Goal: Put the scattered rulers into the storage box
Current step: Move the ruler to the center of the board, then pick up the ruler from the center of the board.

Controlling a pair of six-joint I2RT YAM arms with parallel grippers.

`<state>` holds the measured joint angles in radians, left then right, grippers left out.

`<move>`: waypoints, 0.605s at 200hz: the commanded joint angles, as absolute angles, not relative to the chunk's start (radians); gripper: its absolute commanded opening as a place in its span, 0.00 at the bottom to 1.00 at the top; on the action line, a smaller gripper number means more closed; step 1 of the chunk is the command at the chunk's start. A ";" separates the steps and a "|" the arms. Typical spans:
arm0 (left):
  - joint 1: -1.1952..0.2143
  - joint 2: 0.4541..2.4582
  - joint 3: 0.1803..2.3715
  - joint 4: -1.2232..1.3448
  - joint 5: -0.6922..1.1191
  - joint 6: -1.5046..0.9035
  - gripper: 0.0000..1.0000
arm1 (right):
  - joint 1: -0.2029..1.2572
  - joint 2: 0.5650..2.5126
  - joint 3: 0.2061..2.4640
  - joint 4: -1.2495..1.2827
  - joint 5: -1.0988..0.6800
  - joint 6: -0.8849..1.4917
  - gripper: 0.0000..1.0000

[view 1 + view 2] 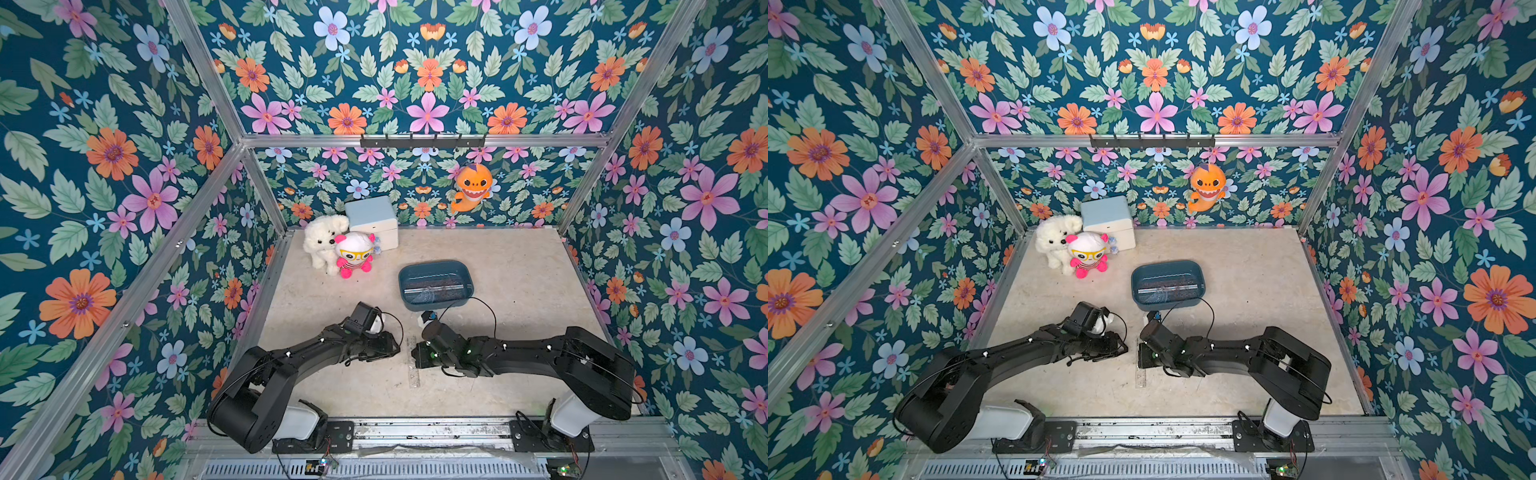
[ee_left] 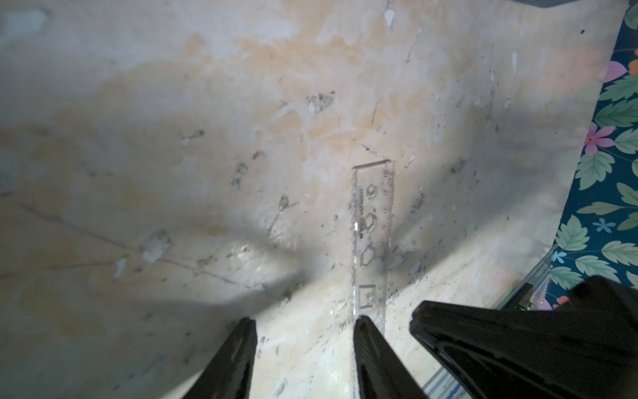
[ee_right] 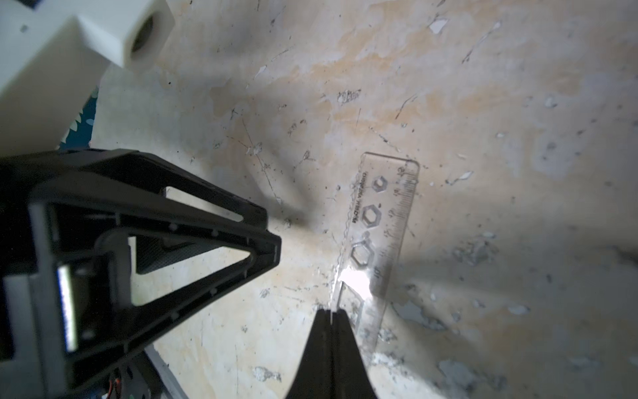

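Clear ruler flat on scuffed table; left pincer half spread, empty; right pincer closed at its edge; box at twelve o'clock

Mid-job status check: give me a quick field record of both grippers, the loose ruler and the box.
Ruler: clear, on the table between the arms
Left gripper: open, one finger at the ruler
Right gripper: shut, tips at the ruler's edge; grip unclear
Box: beyond the arms, other rulers inside
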<state>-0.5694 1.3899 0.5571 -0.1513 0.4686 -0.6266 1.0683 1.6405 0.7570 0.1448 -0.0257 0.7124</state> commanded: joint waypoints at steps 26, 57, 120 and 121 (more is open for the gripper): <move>-0.579 1.438 0.560 -0.150 0.466 -0.636 0.52 | 1.057 1.650 0.735 0.194 -0.050 0.712 0.00; -0.585 1.448 0.561 -0.146 0.469 -0.642 0.52 | 1.055 1.649 0.720 0.204 -0.054 0.714 0.00; -0.586 1.467 0.559 -0.148 0.474 -0.637 0.52 | 1.054 1.704 0.709 0.223 -0.067 0.718 0.00; -0.586 1.468 0.559 -0.148 0.475 -0.637 0.52 | 1.055 1.704 0.709 0.223 -0.067 0.718 0.00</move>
<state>-0.5842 1.4475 0.5690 -0.0753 0.5171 -0.6445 1.0538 1.6905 0.7101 0.2108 -0.0544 0.7151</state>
